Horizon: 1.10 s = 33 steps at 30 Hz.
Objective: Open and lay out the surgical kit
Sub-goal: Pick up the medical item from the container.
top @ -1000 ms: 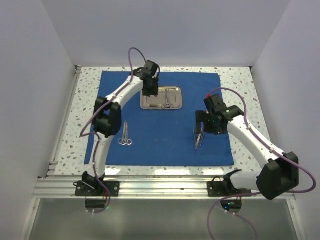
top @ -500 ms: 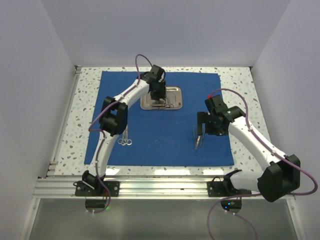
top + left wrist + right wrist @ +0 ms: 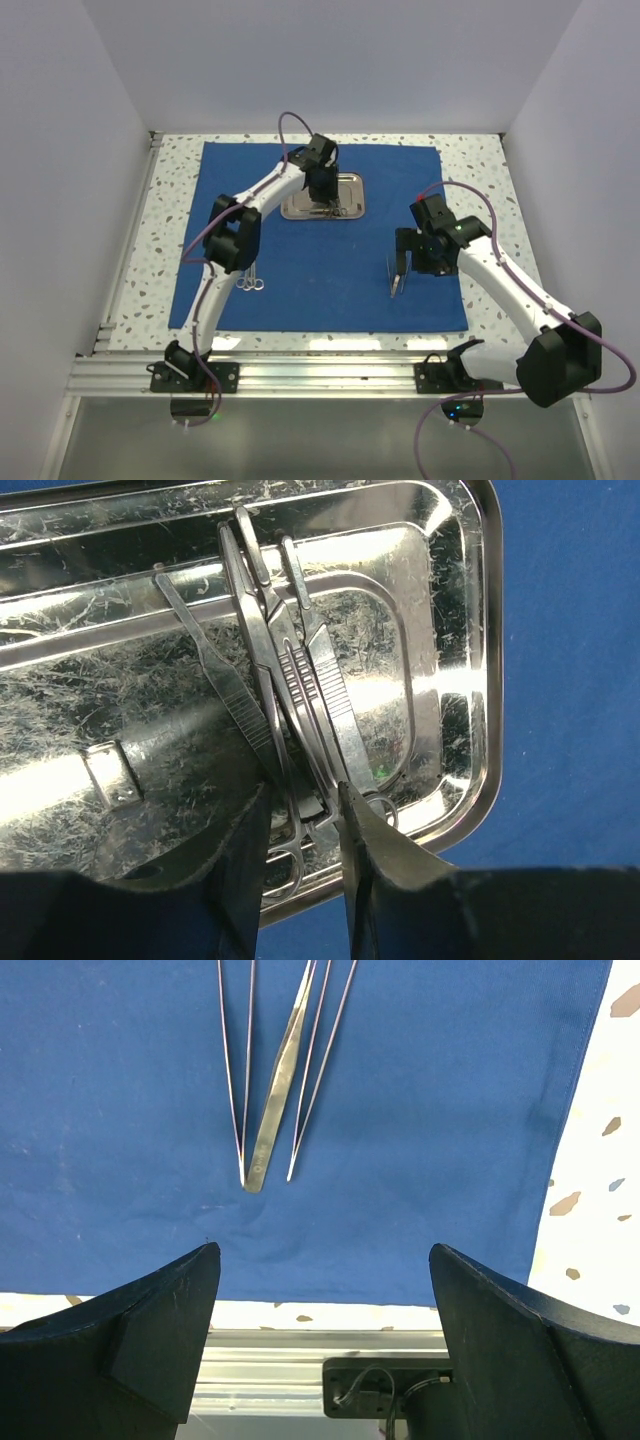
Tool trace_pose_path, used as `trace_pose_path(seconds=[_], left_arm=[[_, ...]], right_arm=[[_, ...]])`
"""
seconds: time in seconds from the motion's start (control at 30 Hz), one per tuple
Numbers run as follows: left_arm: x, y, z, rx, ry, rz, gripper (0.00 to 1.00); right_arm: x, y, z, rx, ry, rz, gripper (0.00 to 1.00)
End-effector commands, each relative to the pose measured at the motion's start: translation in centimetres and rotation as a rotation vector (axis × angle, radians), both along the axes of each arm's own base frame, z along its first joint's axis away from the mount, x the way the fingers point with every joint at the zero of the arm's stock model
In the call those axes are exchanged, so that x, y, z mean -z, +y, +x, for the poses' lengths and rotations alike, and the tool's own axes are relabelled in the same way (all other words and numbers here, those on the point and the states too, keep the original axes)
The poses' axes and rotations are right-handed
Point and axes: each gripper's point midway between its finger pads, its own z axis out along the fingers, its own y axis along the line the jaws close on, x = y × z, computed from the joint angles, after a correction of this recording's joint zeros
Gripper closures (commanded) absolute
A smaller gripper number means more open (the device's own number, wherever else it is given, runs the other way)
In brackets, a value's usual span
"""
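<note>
Your left end effector straddled instruments in the steel tray, grip unclear; right end effector gaped empty. Next: pinch, lift out.

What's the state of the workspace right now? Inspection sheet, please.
Surface: speckled table, cloth spread flat.
Job's things: tray at the cloth's far edge, instruments inside; scissors near-left on cloth; tweezers near-right.
Clutter: nothing seen.
Grippers: left pincer astride the tray instruments, grip unclear; right pincer open above the tweezers, empty.
Cables: purple cables loop above both arms.
Surroundings: white walls, metal rail at near edge.
</note>
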Motion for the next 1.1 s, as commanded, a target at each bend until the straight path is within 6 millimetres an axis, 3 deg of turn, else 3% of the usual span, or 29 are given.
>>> trace_pose_path(seconds=[0.0, 0.3, 0.6, 0.83, 0.93, 0.97, 1.07], left_arm=[[3.8, 1.3, -1.4, -0.016, 0.079, 0.097, 0.65], [8.6, 3.8, -4.4, -0.003, 0.208, 0.235, 0.82], [13.0, 7.8, -7.9, 0.032, 0.345, 0.452, 0.87], [14.4, 10.3, -10.1, 0.067, 0.391, 0.627, 0.89], [14.5, 11.0, -10.6, 0.07, 0.398, 0.666, 0.95], [14.5, 11.1, -10.5, 0.068, 0.394, 0.673, 1.0], [13.7, 10.3, -10.0, 0.066, 0.371, 0.635, 1.0]], right_arm=[[-0.4, -0.4, 0.0, 0.015, -0.025, 0.0, 0.11], [-0.3, -0.2, 0.4, 0.005, -0.035, 0.002, 0.11], [-0.2, -0.1, 0.6, 0.002, -0.044, 0.005, 0.1], [0.0, 0.2, 0.8, -0.003, -0.047, 0.014, 0.1], [-0.1, 0.2, 0.9, -0.005, -0.053, 0.019, 0.1], [-0.1, 0.2, 0.9, -0.005, -0.051, 0.019, 0.1], [-0.1, 0.3, 0.8, -0.006, -0.053, 0.026, 0.1]])
